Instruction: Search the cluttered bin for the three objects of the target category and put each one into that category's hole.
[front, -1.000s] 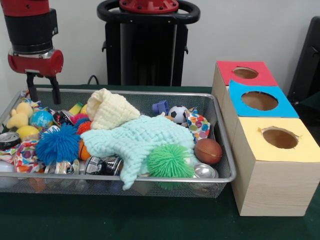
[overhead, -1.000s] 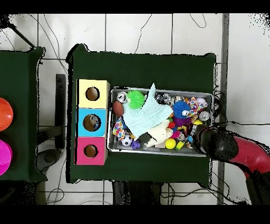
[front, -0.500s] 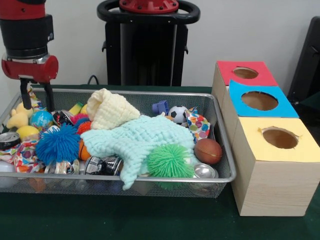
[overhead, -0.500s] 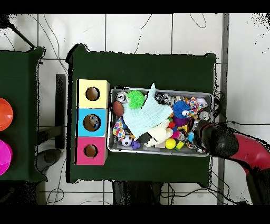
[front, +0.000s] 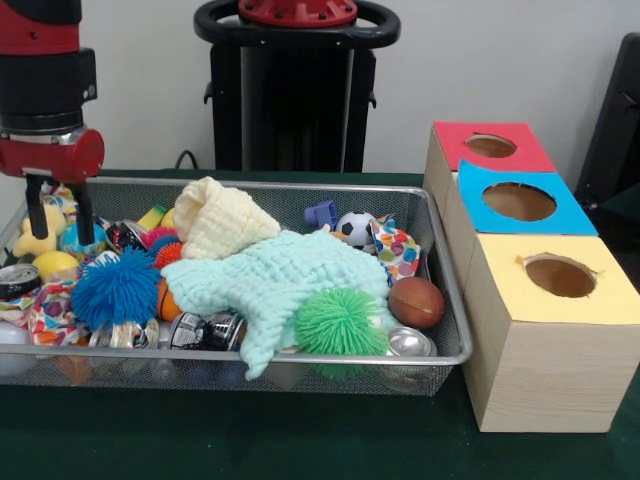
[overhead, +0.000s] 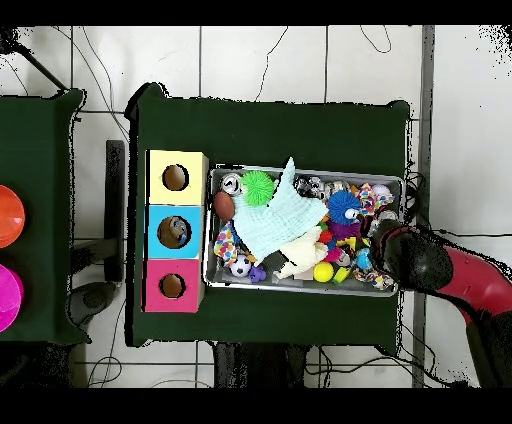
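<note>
The silver wire-mesh bin (front: 300, 355) (overhead: 300, 172) is full of toys, with a mint knitted cloth (front: 280, 280) and a cream knitted cloth (front: 225, 218) on top. The red-topped box's hole (front: 490, 146) (overhead: 172, 286) is at the far end of the row of boxes. My gripper (front: 60, 212) is open, its two black fingers above the toys at the bin's left end, over a yellow plush toy (front: 38, 232) and just above a globe-patterned ball (front: 82, 240). In the overhead view the arm (overhead: 420, 262) covers the bin's right end.
Blue-topped (front: 520, 200) and yellow-topped (front: 558, 275) boxes stand nearer than the red one. The bin also holds a blue spiky ball (front: 115, 290), a green spiky ball (front: 340, 322), a brown football (front: 416, 302), a soccer ball (front: 354, 228) and cans (front: 18, 280).
My gripper has moved left along the bin's far left end and come nearer the camera, still above the toys. Nothing in the bin has visibly shifted.
</note>
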